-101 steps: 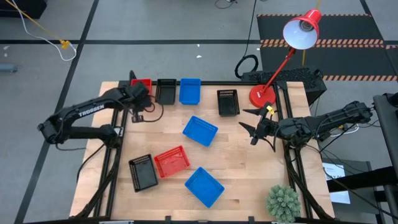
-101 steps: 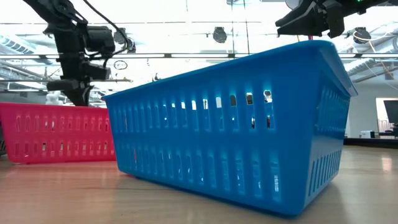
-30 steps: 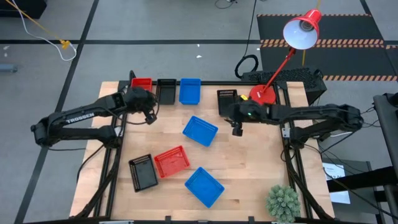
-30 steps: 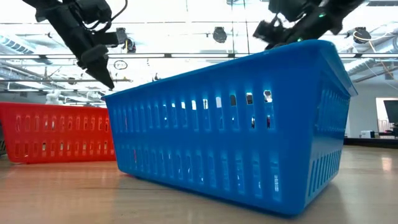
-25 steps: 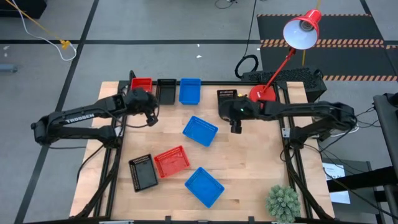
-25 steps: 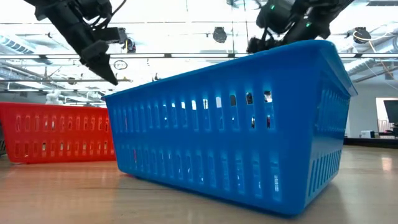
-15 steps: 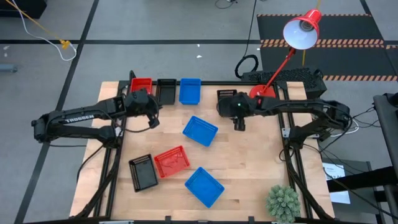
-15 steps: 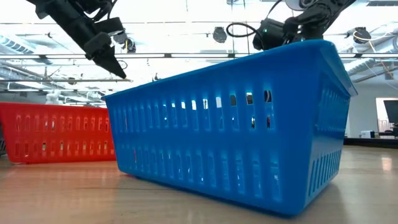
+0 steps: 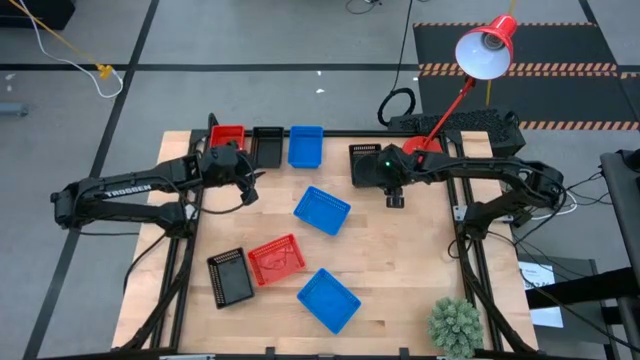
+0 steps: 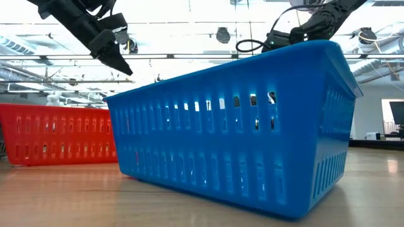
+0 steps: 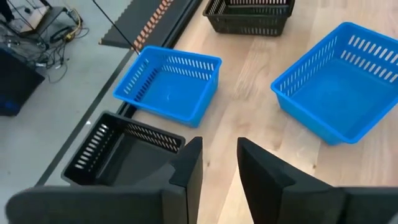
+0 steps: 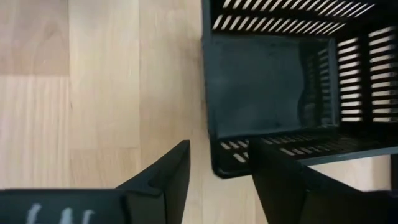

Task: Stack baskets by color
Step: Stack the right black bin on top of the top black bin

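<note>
Right end effector (image 12: 214, 177), fingers parted & empty, straddles near short wall of black basket (image 12: 273, 93), whose long axis runs straight ahead.

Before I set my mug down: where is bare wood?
The right near part, between the near blue basket and the plant, is bare. So is the wood nearer than the right gripper. The far edge row and the left near cluster around the red basket are crowded.
</note>
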Tool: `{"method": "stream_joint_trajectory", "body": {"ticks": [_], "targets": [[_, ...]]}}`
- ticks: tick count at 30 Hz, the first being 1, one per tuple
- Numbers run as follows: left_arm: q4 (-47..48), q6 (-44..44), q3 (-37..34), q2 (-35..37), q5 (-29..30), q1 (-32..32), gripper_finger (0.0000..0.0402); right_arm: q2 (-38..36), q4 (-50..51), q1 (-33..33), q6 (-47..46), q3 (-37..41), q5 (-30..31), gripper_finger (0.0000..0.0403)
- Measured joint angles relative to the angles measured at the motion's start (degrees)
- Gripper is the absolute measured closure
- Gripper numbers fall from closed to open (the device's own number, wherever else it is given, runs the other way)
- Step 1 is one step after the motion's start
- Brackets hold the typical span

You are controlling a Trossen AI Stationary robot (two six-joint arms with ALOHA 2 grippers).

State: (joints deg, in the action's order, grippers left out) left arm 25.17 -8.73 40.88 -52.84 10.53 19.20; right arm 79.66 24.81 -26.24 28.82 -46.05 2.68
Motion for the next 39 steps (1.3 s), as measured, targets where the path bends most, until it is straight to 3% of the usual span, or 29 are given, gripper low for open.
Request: {"method": "stream_joint_trajectory", "body": {"ticks": [11, 21, 26, 29, 35, 39], "targets": [[-1.71, -0.55, 0.00, -0.02, 0.01, -0.98, 0.0298, 0.03, -2.73, 0.00, 0.68, 0.73, 0.11, 0.0314], [-1.69, -0.50, 0.00, -0.02, -0.01, -0.98, 0.0298, 5.82, -2.73, 0.02, 1.43, 0.75, 0.20, 0.0327], [-1.70, -0.48, 0.00, -0.02, 0.00, -0.98, 0.0298, 6.37, -3.57, 0.07, 0.18, 0.75, 0.21, 0.0370], [-2.43, -0.50, 0.00, -0.02, 0.01, -0.98, 0.0298, 5.37, -3.60, 0.28, -2.25, 0.75, 0.46, 0.0397], [-7.95, -1.79, 0.00, -0.02, -0.05, -1.00, 0.0298, 2.54, -5.70, 3.11, -10.03, 0.73, 0.66, 0.0389], [-12.64, -3.63, 0.02, -1.57, -3.59, -1.79, 0.0298, 1.42, -9.38, 6.37, -15.46, 0.73, 0.68, 0.0398]]}}
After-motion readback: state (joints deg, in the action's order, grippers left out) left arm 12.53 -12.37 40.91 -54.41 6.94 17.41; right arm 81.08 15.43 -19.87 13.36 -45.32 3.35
